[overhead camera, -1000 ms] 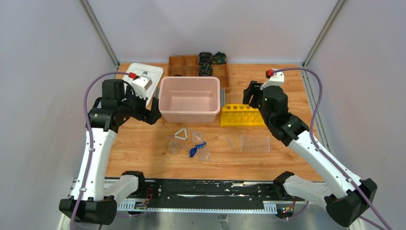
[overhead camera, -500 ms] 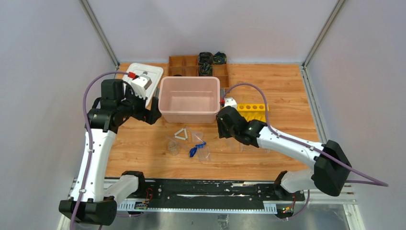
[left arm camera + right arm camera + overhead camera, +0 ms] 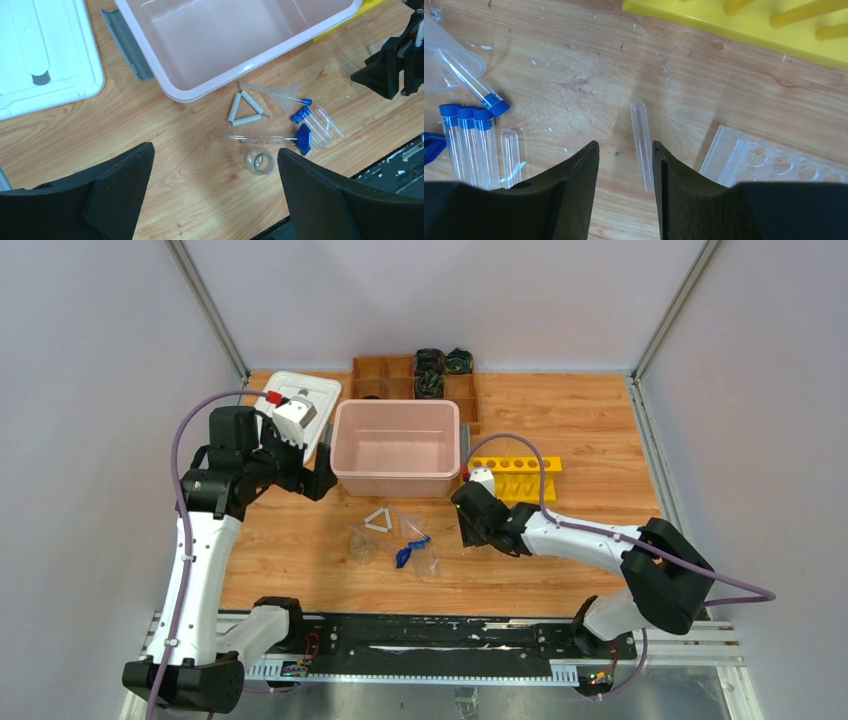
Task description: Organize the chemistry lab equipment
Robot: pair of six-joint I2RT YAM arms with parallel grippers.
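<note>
Hovering low over the desk (image 3: 590, 420), the right jaws stand partly spread and pinch nothing. In the right wrist view a bare clear tube (image 3: 642, 142) lies flat on the wood, and its near end reaches into the gap between the two black fingers (image 3: 569, 200). It lies closer to the finger on the right of that view, though I cannot tell if they touch. To the tube's left, three blue-capped tubes (image 3: 466, 140) lie side by side, with a second uncapped tube (image 3: 511, 155) just beside them. One more capped tube (image 3: 471, 82) lies tilted, its closed end at the mouth of the funnel (image 3: 285, 95).

A clear tray with holes (image 3: 774, 160) sits just right of the bare tube, and the yellow rack (image 3: 520, 478) stands beyond it, near the pink tub (image 3: 395, 478).

The left jaws are spread wide and hold nothing. They hang above the desk near the tub's front left corner, well apart from the glassware. Their wrist view looks down on the rest of the set:
- the white triangle (image 3: 245, 108) lies just in front of the tub's rim
- a slim clear rod (image 3: 250, 137) ends at the blue piece (image 3: 303, 138)
- the little beaker (image 3: 260, 161) sits just beside that rod, its round mouth towards the camera

A white lid (image 3: 300, 400) lies left of the tub, and a wooden divided box (image 3: 385, 378) sits at the far edge.
</note>
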